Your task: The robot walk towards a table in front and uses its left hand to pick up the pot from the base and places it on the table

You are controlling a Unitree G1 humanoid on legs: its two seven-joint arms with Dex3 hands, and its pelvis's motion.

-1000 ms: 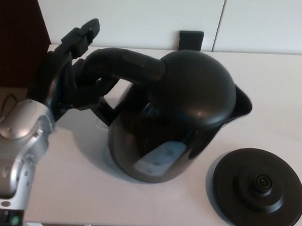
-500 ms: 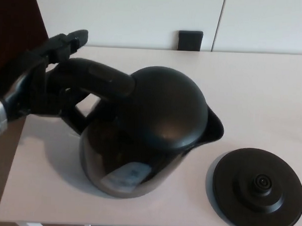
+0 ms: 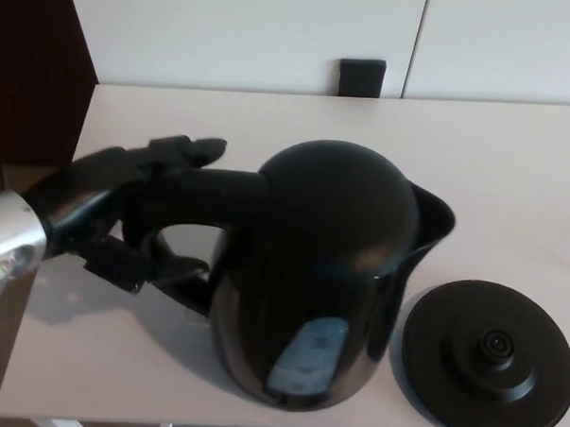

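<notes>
Across the white table (image 3: pixel 514 157), bare surface lies open behind and to the right of the black pot (image 3: pixel 331 234), which is near the front edge, off its base; whether its bottom touches the tabletop cannot be told. The left hand (image 3: pixel 115 206), over the table's left edge, wraps its fingers around the pot's handle (image 3: pixel 206 186). The round base (image 3: pixel 491 360) lies just right of the pot. A small black block (image 3: pixel 361 78) stands at the far edge.

Left hand (image 3: pixel 115 201) around pot (image 3: pixel 325 272) handle.
</notes>
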